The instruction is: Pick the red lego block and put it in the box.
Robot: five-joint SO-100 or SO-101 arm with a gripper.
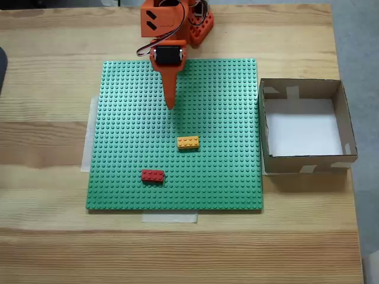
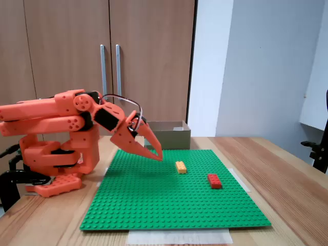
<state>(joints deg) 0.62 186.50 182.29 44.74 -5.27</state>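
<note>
The orange two-finger gripper (image 2: 158, 155) hangs above the baseplate, fingers drawn to a narrow point and holding nothing, tip aimed down at the studs near the arm's base. In the top-down fixed view it sits over the upper middle of the green studded plastic baseplate (image 1: 225, 89).

The small red rectangular plastic lego block (image 1: 153, 176) lies toward the near edge of the plate, left of centre in that view, well apart from the gripper. A yellow-orange plastic brick of like size (image 1: 188, 142) sits between the two, slightly right of the straight line.

My read: the red block is light, rigid and smooth-sided, so it could slip or twist. Pinching across its two long sides looks best. If it is pressed onto the studs, it may resist lifting.

Room looks generous: open studs all round the red block, and the shallow brown cardboard box with a white bottom (image 1: 348, 127) stands just beside the plate's right edge, open-topped. Its near wall is the edge to clear.
</note>
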